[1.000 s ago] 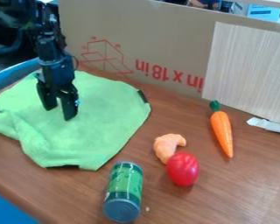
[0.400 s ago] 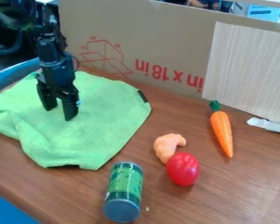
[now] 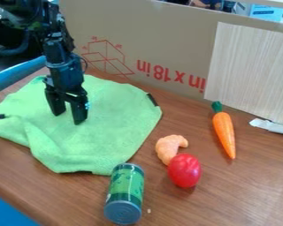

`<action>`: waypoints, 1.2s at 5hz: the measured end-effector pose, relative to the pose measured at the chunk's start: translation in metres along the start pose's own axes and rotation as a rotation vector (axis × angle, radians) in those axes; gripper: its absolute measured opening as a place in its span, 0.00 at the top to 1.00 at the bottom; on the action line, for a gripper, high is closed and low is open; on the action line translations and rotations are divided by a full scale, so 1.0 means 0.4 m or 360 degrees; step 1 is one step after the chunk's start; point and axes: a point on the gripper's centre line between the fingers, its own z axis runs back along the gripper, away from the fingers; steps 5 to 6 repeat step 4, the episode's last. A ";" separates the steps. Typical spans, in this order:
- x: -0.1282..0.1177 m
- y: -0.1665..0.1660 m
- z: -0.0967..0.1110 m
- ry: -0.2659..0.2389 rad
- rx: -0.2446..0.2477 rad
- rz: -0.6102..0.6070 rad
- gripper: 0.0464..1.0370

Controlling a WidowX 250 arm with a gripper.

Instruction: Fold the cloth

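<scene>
The black gripper [image 3: 69, 117] points down over the left half of the green cloth [image 3: 114, 132], its two fingers apart and their tips at the cloth's surface. I cannot make out any fabric held between them. The cloth lies spread out on the table with uneven edges, a soft ridge at its lower left and dark tags at its left, right and front edges. Its front right corner comes up to the top of the can.
A green can [image 3: 125, 194] lies at the cloth's front corner. Right of it are a red toy fruit [image 3: 185, 171], an orange curved piece [image 3: 169, 148] and a toy carrot [image 3: 224, 132]. A cardboard panel [image 3: 126, 39] stands along the back of the brown table [image 3: 227, 198].
The gripper has shifted right and slightly toward the front, and the cloth has slid the same way with it. The can and toy foods have stayed put.
</scene>
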 end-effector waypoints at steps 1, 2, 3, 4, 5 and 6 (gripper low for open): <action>0.008 0.000 0.086 -0.0174 0.0125 0.0024 0.04; 0.000 -0.014 0.160 -0.0249 0.0082 0.0023 0.04; -0.016 0.012 0.262 -0.0313 0.0052 0.0051 0.04; -0.021 0.032 0.359 -0.0299 -0.0001 0.0008 0.04; -0.021 0.032 0.359 -0.0299 -0.0001 0.0008 0.04; -0.021 0.032 0.359 -0.0299 -0.0001 0.0008 0.04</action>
